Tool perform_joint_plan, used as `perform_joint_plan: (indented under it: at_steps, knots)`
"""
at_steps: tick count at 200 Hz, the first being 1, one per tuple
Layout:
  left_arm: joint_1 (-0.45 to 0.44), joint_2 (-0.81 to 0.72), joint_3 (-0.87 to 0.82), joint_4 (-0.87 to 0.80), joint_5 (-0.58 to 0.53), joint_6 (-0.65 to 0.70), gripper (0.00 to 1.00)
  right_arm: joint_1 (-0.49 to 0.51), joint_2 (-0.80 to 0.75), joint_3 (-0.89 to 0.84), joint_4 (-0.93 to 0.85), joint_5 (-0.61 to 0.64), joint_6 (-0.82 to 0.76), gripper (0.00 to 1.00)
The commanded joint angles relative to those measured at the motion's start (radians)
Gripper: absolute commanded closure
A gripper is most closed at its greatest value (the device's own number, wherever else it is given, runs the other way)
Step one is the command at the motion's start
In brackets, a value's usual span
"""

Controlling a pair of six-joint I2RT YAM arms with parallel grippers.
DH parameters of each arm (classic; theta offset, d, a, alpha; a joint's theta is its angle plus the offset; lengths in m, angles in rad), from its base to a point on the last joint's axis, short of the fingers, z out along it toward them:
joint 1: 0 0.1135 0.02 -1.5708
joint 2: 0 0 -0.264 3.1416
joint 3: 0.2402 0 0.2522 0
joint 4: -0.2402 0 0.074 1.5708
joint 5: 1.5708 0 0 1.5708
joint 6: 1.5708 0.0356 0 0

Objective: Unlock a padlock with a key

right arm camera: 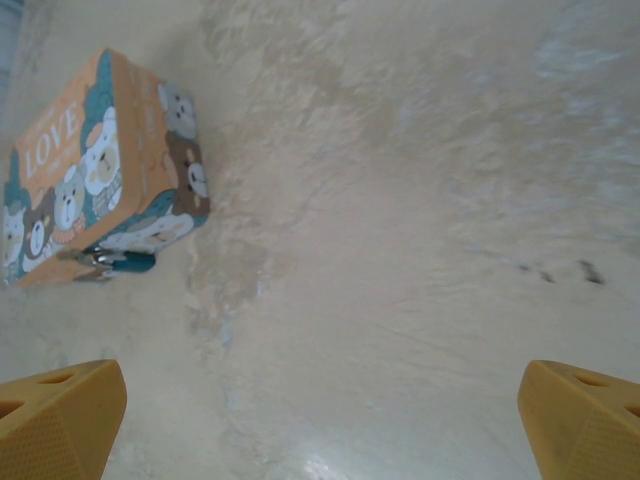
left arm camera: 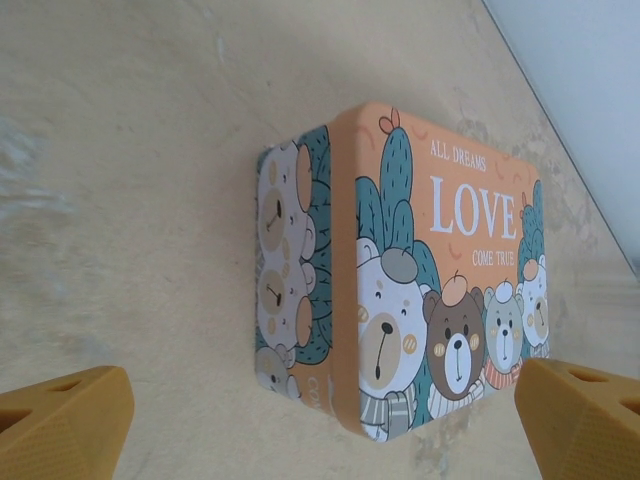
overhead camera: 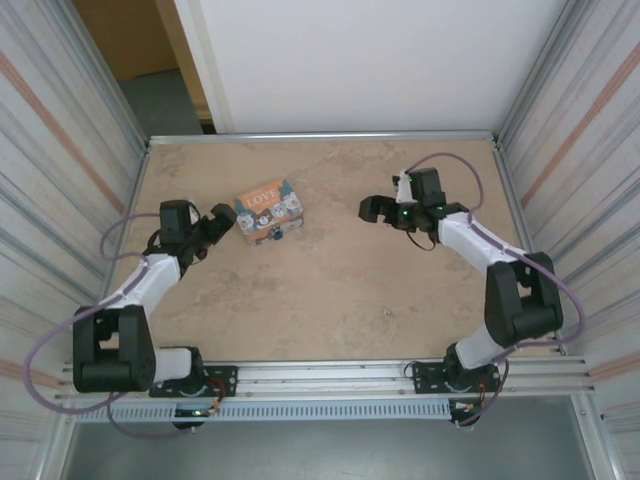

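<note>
While the left pincer (left arm camera: 320, 425) and right pincer (right arm camera: 320, 420) gape empty, the padlock (right arm camera: 122, 262) touches the box (right arm camera: 95, 165)

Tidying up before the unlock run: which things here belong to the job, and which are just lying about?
Job: teal padlock; left pincer, open; right pincer, open; LOVE bear box, padlock at its side.
Lying about: dark specks on table.
</note>
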Motion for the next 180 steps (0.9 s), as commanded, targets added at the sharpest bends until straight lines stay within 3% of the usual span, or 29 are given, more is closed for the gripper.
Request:
perform_joint_plan:
  at_steps: [1, 34, 96, 115, 180]
  knots:
    - [0.007, 0.060, 0.060, 0.094, 0.109, -0.036, 0.01, 0.049, 0.084, 0.080, 0.016, -0.014, 0.041, 0.00]
    - [0.006, 0.165, 0.117, 0.138, 0.183, -0.038, 0.01, 0.106, 0.217, 0.188, 0.032, -0.019, 0.061, 0.00]
    - [0.006, 0.297, 0.176, 0.187, 0.225, -0.054, 0.01, 0.162, 0.381, 0.336, 0.057, -0.029, 0.101, 0.00]
    - [0.002, 0.335, 0.200, 0.194, 0.254, -0.050, 0.01, 0.170, 0.430, 0.383, 0.059, -0.056, 0.111, 0.06]
    - [-0.054, 0.443, 0.346, 0.085, 0.297, 0.039, 0.01, 0.216, 0.566, 0.552, 0.062, -0.083, 0.136, 0.09]
